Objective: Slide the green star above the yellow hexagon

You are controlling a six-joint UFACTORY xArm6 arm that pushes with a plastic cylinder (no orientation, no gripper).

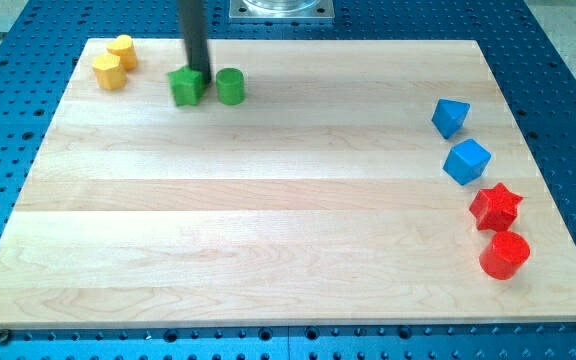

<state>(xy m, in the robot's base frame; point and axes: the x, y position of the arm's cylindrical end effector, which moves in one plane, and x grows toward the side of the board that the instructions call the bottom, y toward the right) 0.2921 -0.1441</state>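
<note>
Wooden board [268, 200] on a blue perforated table [568, 60], filling most of the frame. Dark rod coming down from the view's top, upper left of centre, my tip [197, 74] touching or just over the top right edge of the green star [187, 87]; exact contact hard to tell. No fingers here to open, clench or grasp, only the bare rod end. Green star in the upper left part of the board, near the top edge, its points hard to make out. Green cylinder [230, 86] just beside it on the view's right, a narrow gap between the two. Yellow hexagon [109, 72] in the far upper left corner of the board, well to the view's left of the green star and at roughly the same height in the frame. Yellow heart [122, 50] touching the hexagon at its upper right, closer to the board's top edge. Along the right side of the board, a loose column: blue triangle [450, 117] uppermost, a blue cube [466, 161] just below it, then a red star [495, 207], then a red cylinder [504, 254] lowest, near the right edge. Grey metal base plate [280, 9] at the top centre of the frame, beyond the board.
</note>
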